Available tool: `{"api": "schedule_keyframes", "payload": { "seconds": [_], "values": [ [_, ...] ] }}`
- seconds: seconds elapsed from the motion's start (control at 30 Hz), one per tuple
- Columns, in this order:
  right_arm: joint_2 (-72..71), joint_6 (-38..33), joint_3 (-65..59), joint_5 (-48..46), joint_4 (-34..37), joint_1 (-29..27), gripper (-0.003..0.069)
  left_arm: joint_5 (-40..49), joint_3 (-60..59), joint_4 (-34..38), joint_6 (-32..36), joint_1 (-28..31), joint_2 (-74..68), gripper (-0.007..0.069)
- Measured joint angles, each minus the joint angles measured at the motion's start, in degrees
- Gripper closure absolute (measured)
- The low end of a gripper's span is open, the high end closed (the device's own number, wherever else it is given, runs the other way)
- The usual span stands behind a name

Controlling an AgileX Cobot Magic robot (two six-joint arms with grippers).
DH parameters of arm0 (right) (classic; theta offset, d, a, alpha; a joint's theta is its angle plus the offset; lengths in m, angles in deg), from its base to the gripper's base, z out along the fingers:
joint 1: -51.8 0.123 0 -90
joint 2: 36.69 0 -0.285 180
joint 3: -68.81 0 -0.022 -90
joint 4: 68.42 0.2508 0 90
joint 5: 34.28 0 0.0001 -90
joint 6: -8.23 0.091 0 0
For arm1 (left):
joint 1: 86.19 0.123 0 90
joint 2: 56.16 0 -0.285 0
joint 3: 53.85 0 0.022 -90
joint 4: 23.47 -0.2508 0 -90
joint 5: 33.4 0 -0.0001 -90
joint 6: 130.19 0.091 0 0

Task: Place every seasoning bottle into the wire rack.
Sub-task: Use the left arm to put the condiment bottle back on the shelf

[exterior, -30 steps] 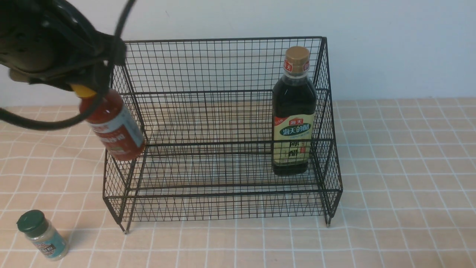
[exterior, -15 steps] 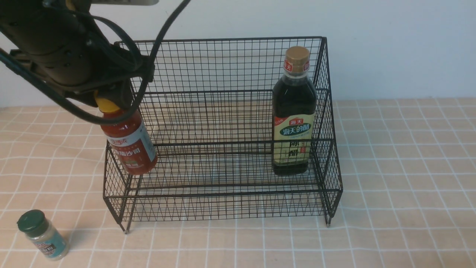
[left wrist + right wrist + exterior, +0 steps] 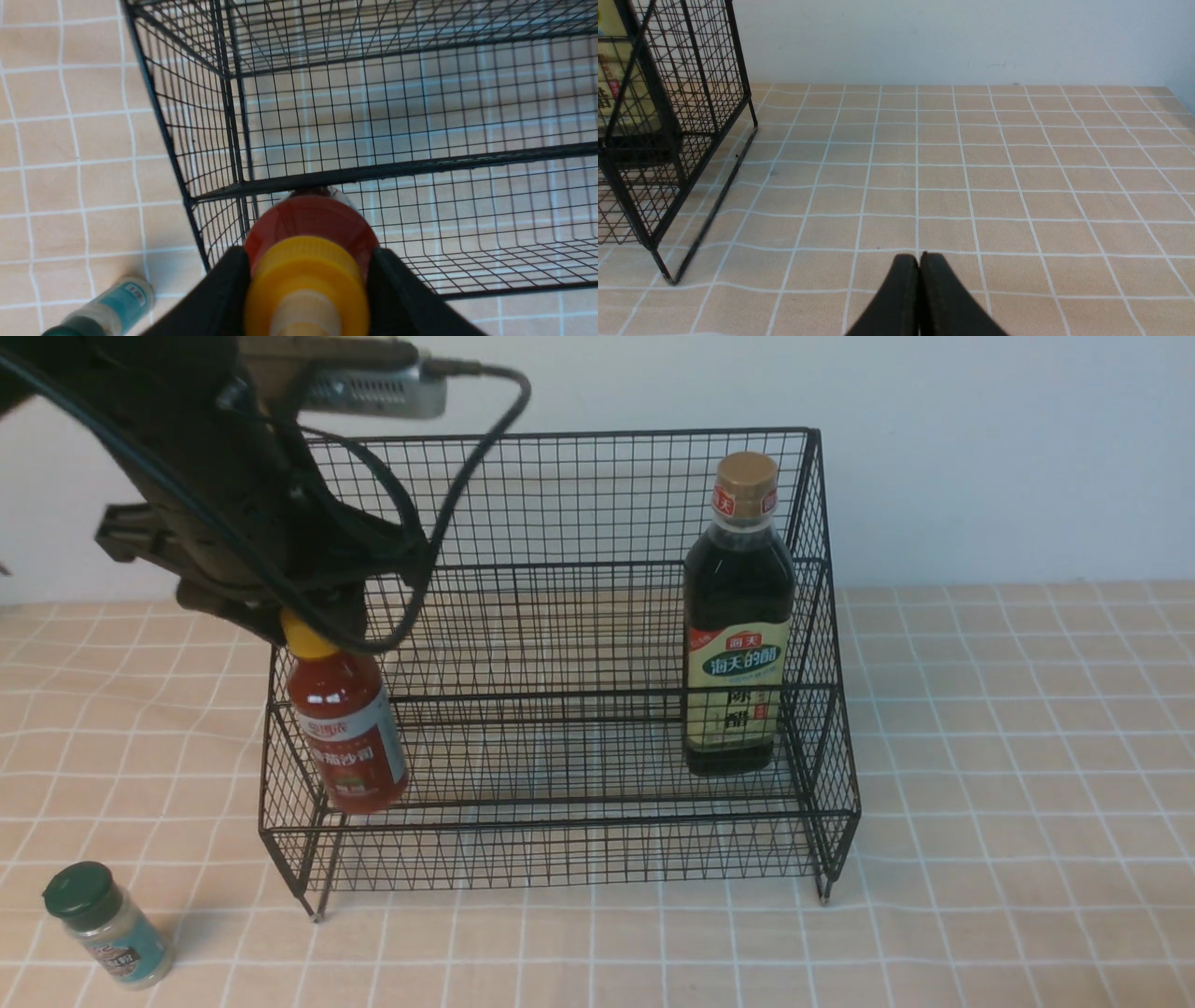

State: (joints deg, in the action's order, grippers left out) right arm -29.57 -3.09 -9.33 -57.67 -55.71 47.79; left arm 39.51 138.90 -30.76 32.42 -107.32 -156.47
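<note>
Your left gripper (image 3: 308, 254) clamps the red sauce bottle (image 3: 347, 733) at its yellow cap (likely light, slick plastic; hold there), tilted in the front tier of the wire rack (image 3: 560, 495), at nine o'clock.

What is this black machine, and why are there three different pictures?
It is a robot with two arms. Each arm ends in two fingers for pinching things. The big picture looks forward from between the arms. The other two pictures come from small cameras on the wrists, looking past the fingers.

On the checked tablecloth stands a black wire rack. A tall dark bottle stands inside it, on the right. The left fingers pinch a red sauce bottle by its yellow cap, at the low front shelf near the rack's left end. The right fingers are shut and hold nothing. A little green-lidded jar stands on the cloth outside the rack.
</note>
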Motion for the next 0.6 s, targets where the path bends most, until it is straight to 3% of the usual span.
{"api": "schedule_keyframes", "payload": {
  "seconds": [0.6],
  "values": [
    [0.00,0.63,0.00,0.00,0.00,0.00,0.0673,-0.05,0.00,3.11,0.39,-0.06,-8.39,0.0337]
  ]
}}
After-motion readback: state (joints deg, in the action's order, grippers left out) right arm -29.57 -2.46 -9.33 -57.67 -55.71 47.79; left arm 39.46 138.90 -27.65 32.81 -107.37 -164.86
